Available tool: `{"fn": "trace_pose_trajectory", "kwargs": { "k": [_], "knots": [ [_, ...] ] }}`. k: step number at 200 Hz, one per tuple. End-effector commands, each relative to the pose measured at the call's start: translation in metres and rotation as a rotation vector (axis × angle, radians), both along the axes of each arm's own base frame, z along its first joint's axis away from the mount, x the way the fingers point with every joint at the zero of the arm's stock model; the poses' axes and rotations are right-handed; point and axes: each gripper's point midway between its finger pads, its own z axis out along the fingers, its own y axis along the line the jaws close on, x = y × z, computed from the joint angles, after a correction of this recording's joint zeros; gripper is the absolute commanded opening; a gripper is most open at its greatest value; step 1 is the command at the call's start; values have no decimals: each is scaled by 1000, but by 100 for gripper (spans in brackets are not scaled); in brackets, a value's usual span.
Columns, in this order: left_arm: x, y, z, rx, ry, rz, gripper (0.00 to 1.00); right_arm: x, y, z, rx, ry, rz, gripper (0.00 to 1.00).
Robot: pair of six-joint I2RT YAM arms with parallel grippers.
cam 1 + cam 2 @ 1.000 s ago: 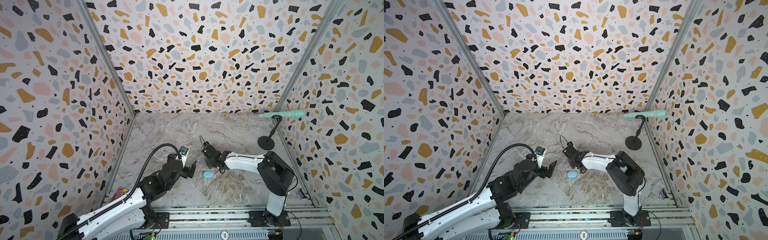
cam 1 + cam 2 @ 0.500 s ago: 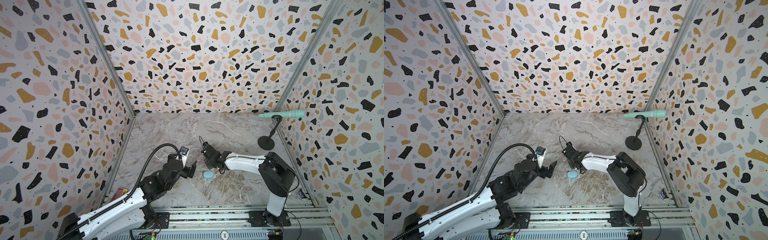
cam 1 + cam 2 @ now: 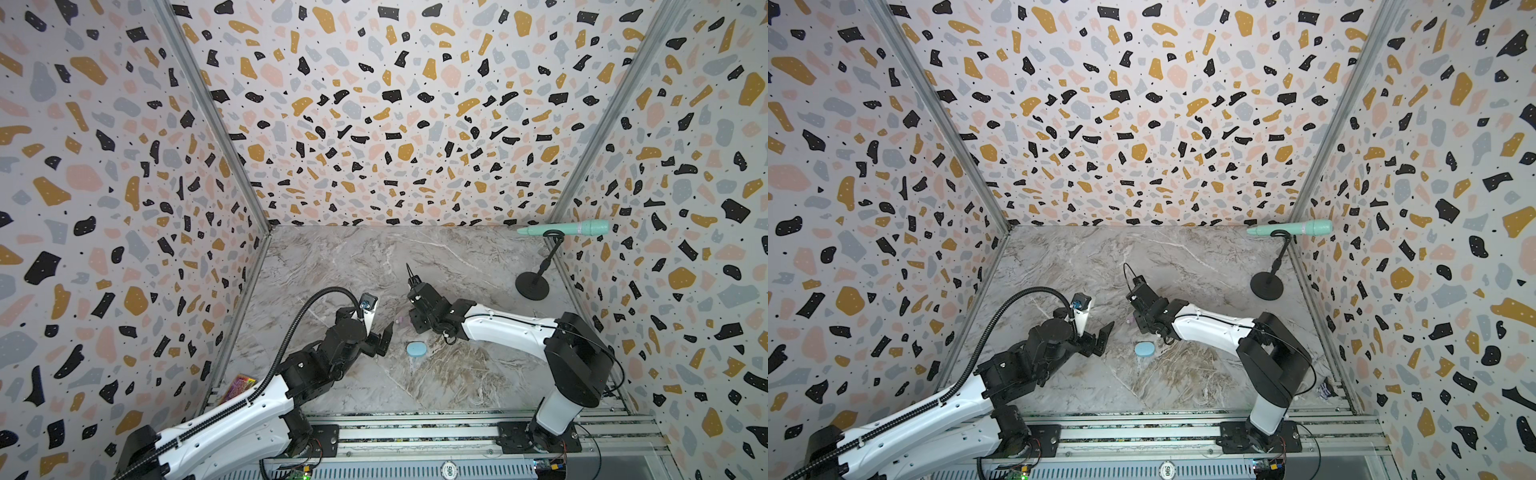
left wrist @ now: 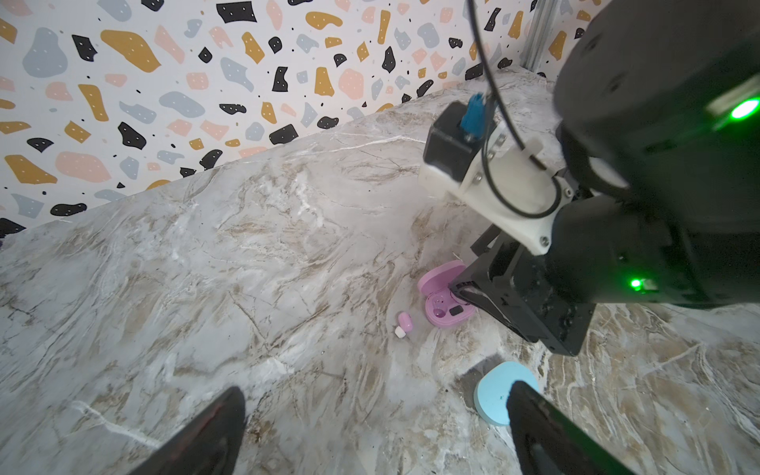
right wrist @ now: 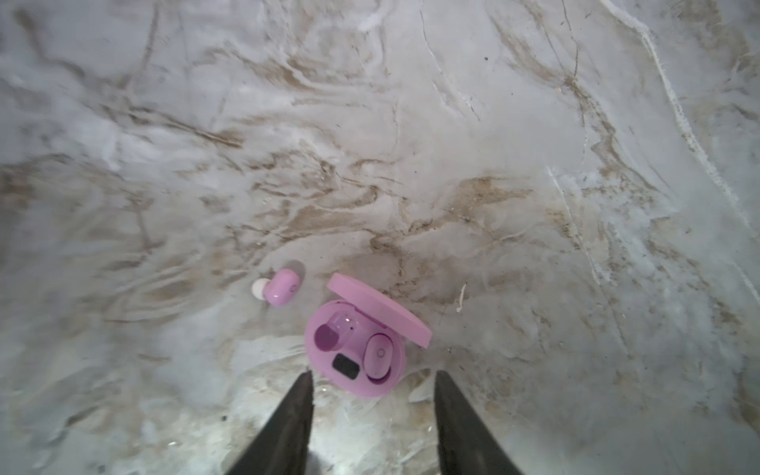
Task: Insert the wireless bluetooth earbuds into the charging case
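Earbud, pink (image 5: 281, 288): loose on its side on the marble table (image 5: 534, 123), just beside the open pink charging case (image 5: 349, 382). Its twin (image 5: 378, 355) is seated and the other socket is empty. Right gripper (image 5: 372, 374) is over the case's near edge, jaws apart, holding nothing. Left gripper (image 4: 376, 390) is spread wide, empty, near the closed blue case (image 4: 493, 390) (no blue buds in view). Judgement for the pick: pinch the rounded body, leave the white tip free, lower it tip-first and keep off the lid.
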Motion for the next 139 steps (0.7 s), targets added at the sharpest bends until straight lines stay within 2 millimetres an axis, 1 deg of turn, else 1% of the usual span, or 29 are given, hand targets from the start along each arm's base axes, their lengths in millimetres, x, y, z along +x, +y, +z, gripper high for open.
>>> {"fn": "trace_pose_trajectory", "kwargs": {
  "k": [1, 22, 37, 55, 66, 77, 91, 106, 117, 139],
  "knots": [
    [2, 2, 16, -46, -50, 16, 100, -13, 7, 16, 89, 45, 9, 58],
    [3, 11, 24, -62, -74, 61, 100, -17, 16, 26, 158, 71, 16, 68],
    [3, 20, 31, -78, -93, 100, 100, -20, 23, 33, 212, 93, 16, 71],
    [2, 31, 43, -101, -111, 143, 100, -22, 30, 35, 261, 139, -1, 72],
    [1, 37, 50, -110, -120, 162, 100, -23, 35, 33, 281, 169, -17, 71],
    [0, 45, 54, -109, -122, 194, 100, -24, 39, 30, 299, 199, -34, 70],
    [-2, 54, 51, -90, -121, 221, 100, -23, 43, 26, 308, 230, -60, 68],
    [-3, 60, 41, -78, -115, 241, 100, -22, 46, 22, 324, 256, -92, 66],
    [-5, 61, 36, -91, -112, 243, 100, -22, 49, 19, 344, 278, -115, 63],
    [-6, 60, 36, -114, -119, 232, 100, -21, 55, 13, 377, 316, -164, 57]
  ]
}}
